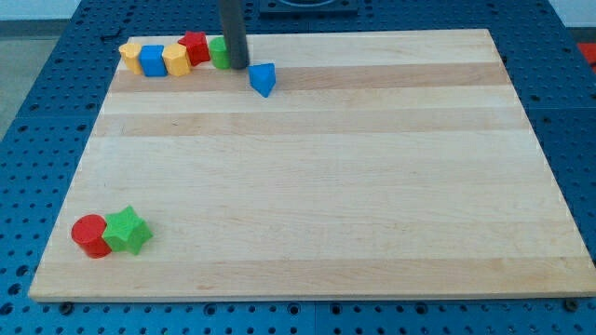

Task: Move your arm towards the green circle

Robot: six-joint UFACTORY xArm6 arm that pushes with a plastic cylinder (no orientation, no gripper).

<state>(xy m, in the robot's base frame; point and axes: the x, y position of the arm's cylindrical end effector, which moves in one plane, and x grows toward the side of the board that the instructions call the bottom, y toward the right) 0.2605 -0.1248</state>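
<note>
The green circle [218,52] sits near the view's top left on the wooden board [307,167], partly hidden behind my rod. My tip [238,66] rests at its right edge, touching or nearly touching it. To the green circle's left runs a row: a red block [195,46], a yellow block [175,60], a blue cube [152,60] and a yellow block [130,51]. A blue triangular block [264,78] lies just right of and below my tip.
A red cylinder [90,234] and a green star [128,231] sit side by side, touching, near the view's bottom left corner of the board. A blue perforated table surrounds the board.
</note>
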